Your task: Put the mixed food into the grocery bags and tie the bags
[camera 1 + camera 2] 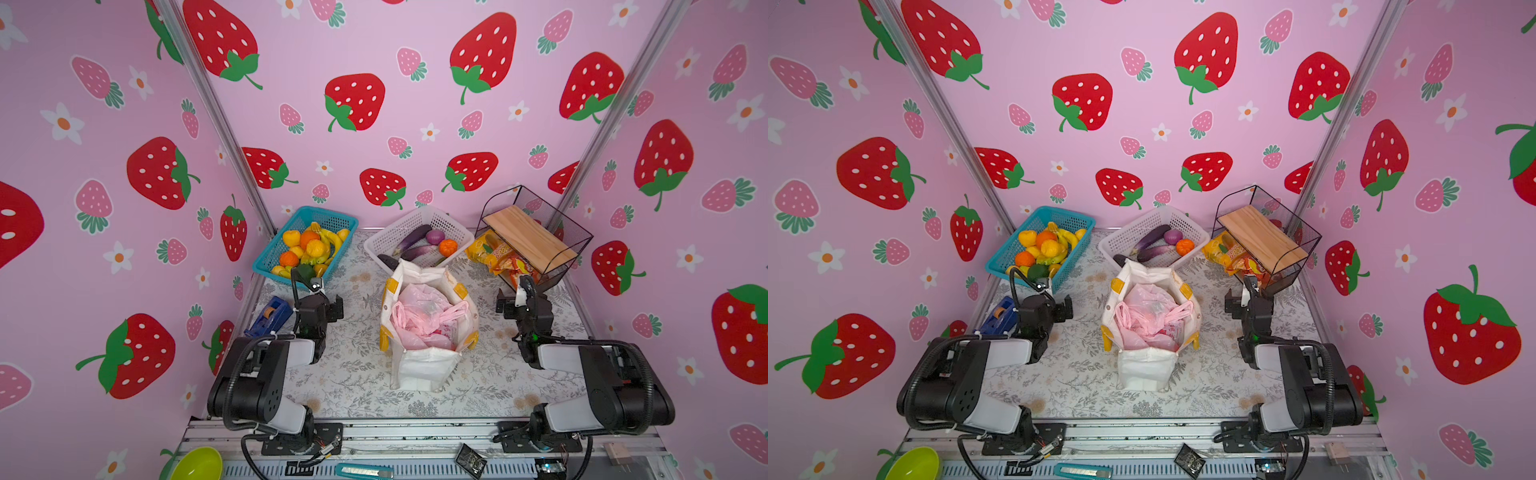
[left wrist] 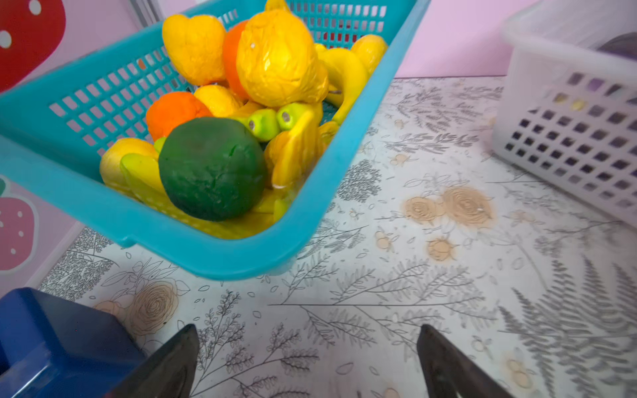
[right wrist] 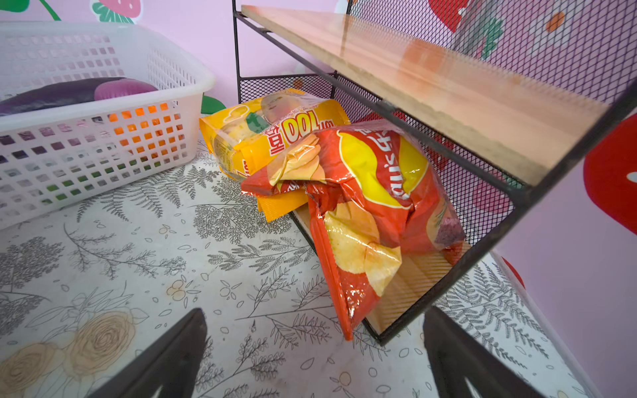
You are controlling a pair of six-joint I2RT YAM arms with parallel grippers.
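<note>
In both top views, the white tote (image 1: 419, 365) stands mid-worktop with the pink plastic bag (image 1: 419, 320) inside it.
Left wrist: my left end effector (image 2: 308, 329), jaws apart, faces the green toy fruit (image 2: 212, 169). It is probably light and rounded, so grip it across the middle.
Right wrist: my right end effector (image 3: 316, 312), jaws apart, faces the crisp packet (image 3: 372, 206). It is probably crinkly and slippery, so pinch the sealed edge.

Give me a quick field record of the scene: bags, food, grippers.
tote: upright, mid-table, open top
pink bag: inside tote, not tied
fruit: heaped in blue basket
vegetables: in white basket behind tote
snack packets: on bottom shelf of wire rack
left gripper: open, empty, near blue basket
right gripper: open, empty, facing snack packets
</note>
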